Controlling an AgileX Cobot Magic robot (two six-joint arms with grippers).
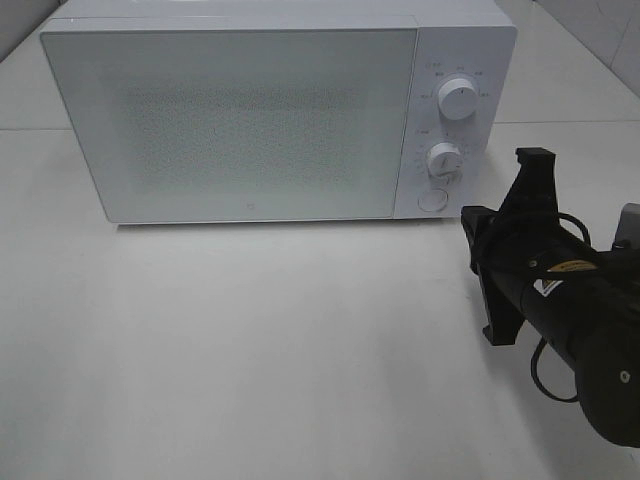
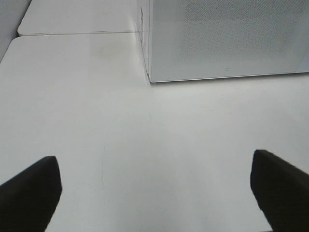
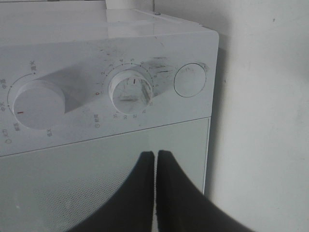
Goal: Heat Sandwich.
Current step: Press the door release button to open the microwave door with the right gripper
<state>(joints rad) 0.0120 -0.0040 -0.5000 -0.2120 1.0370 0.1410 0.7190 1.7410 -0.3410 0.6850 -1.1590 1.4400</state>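
Note:
The sandwich is out of view. The white microwave [image 1: 250, 120] stands at the back of the table with its door closed, and the glass shows nothing inside. My right gripper [image 1: 470, 228] hovers in front of the microwave's lower right corner, pointing at the control panel. In the right wrist view that gripper [image 3: 155, 153] is shut, fingers pressed together with nothing between them, just short of the timer knob [image 3: 129, 91]. My left gripper [image 2: 153, 157] is wide open over bare table, near the microwave's [image 2: 227, 38] left front corner.
The control panel has an upper knob [image 1: 458, 97], a lower timer knob [image 1: 444, 158] and a round door button [image 1: 431, 199]. The white table [image 1: 250, 340] stretches in front of the microwave. A seam between tabletops [image 2: 72, 34] runs behind the left gripper's area.

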